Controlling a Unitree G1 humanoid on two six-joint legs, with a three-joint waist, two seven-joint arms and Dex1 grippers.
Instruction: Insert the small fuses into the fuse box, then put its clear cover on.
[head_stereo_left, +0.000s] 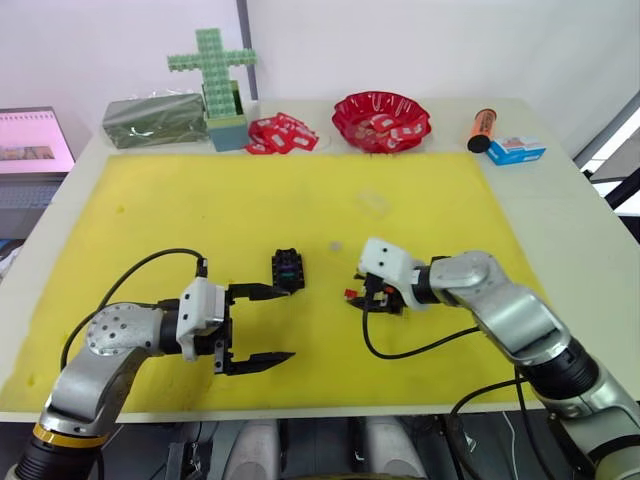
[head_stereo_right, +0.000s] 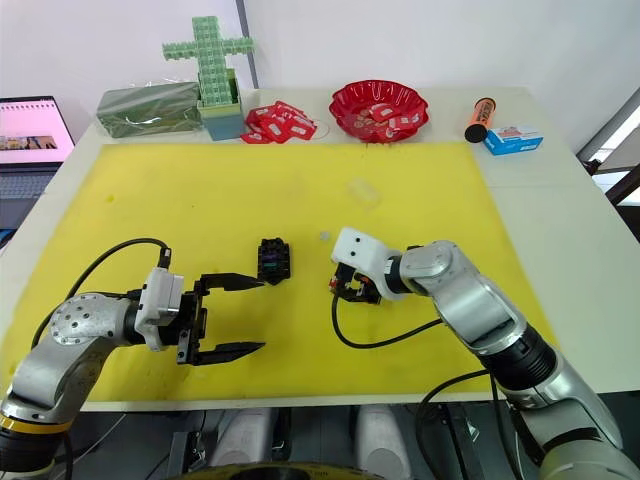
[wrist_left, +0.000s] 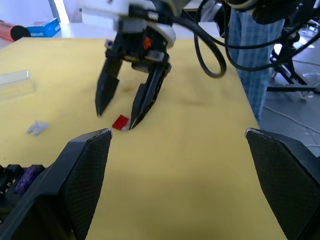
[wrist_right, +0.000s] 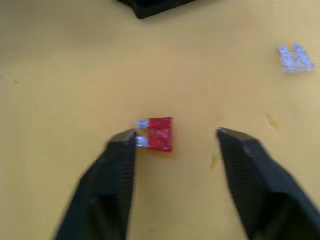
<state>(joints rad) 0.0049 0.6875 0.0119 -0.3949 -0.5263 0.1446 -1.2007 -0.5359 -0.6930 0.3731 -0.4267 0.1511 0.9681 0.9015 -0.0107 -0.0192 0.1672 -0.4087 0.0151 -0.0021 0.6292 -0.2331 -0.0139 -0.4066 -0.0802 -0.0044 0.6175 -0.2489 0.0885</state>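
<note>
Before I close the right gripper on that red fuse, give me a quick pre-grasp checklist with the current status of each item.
1. Right gripper open: ok, its fingers stand apart.
2. Red fuse between the fingers: ok, but off-centre; one fingertip is right at the fuse's metal legs, the other stands well apart.
3. Fuse lying flat on the yellow mat: ok.
4. Pale fuse out of the grasp: ok, it lies well aside.
5. Fuse box ready for insertion: cannot tell; purple and green show in its slots, free slots not readable.
6. Left gripper out of the way: ok, open beside the fuse box, apart from the right gripper.
7. Clear cover free on the mat: ok.
</note>
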